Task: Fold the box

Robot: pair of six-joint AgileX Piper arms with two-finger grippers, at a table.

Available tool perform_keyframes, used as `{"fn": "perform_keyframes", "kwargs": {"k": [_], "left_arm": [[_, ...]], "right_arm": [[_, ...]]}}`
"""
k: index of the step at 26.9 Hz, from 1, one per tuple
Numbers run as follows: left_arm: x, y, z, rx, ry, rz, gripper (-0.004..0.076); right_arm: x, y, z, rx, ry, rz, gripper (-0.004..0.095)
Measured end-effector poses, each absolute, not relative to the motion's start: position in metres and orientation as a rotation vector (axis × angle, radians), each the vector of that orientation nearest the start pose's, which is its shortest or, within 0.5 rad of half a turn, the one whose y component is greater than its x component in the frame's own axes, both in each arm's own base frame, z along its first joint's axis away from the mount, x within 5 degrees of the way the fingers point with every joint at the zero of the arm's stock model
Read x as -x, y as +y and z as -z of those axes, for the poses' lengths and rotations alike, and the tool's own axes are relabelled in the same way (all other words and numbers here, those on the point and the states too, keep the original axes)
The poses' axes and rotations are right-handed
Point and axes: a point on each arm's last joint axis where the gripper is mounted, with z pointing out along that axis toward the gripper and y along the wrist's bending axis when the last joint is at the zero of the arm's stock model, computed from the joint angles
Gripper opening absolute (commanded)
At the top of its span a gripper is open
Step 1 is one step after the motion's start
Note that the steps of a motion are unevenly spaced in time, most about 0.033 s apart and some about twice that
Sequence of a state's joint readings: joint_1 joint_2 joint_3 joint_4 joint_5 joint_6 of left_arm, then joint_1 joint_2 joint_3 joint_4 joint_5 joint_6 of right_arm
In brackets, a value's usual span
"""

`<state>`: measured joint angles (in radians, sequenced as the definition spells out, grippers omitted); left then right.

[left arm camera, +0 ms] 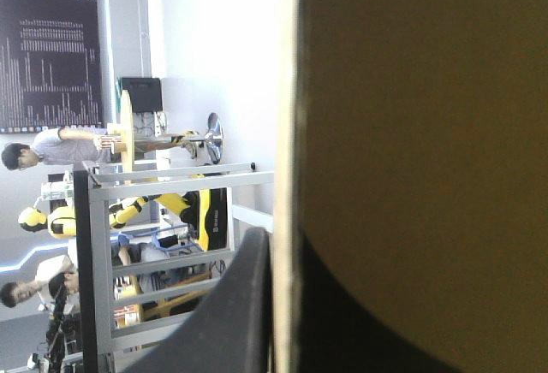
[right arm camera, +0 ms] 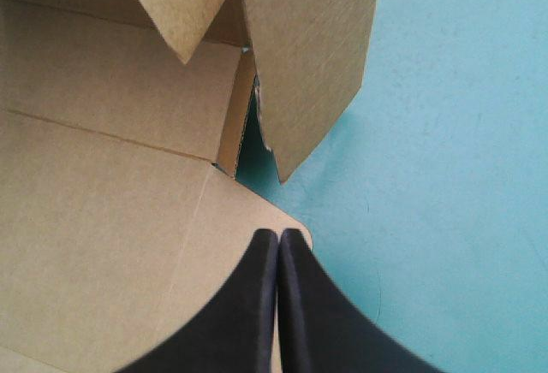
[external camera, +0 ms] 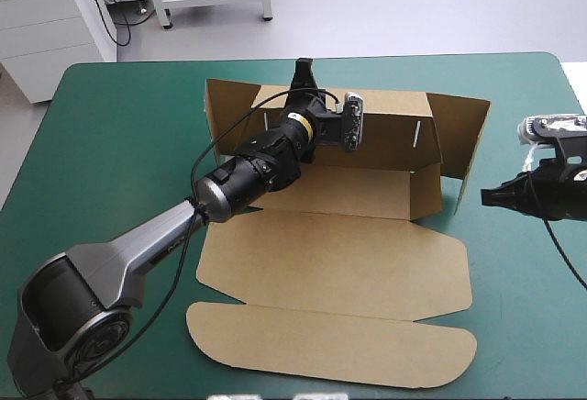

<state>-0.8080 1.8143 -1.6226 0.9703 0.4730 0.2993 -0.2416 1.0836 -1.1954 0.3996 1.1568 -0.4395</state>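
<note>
- Two hands: left hand [external camera: 304, 72] pinches the raised back wall [external camera: 390, 125] of the box [external camera: 353, 194]; right hand [external camera: 488, 196], pressed together, sits beside the side flap [external camera: 463, 148].
- Box sits at the centre of the table [external camera: 110, 143], lid [external camera: 339, 267] flat.
- Keep the wall upright; push the flap inward squarely.

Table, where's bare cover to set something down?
Bare teal-green cover lies left of the box, and a strip beyond its back wall. The middle is crowded: the left gripper clamps that wall; the right gripper hovers beside the right flap.
</note>
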Motion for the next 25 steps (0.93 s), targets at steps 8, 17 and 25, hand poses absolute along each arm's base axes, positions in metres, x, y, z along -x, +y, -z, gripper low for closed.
{"fn": "perform_keyframes", "kwargs": {"k": [8,17,25], "left_arm": [[-0.321,-0.307,-0.342,-1.43,1.28,-0.705,-0.0008],[-0.302,-0.322,-0.315,-1.499,1.175,-0.738,-0.0008],[-0.301,-0.322,-0.306,-1.528,1.163,-0.741,-0.0008]], "right_arm": [[-0.217,-0.017,-0.421,0.104,2.342,-0.284,-0.0018],[-0.242,-0.021,-0.455,0.118,2.251,-0.275,-0.0018],[-0.269,-0.028,-0.45,0.095,2.275,-0.295,-0.0018]]}}
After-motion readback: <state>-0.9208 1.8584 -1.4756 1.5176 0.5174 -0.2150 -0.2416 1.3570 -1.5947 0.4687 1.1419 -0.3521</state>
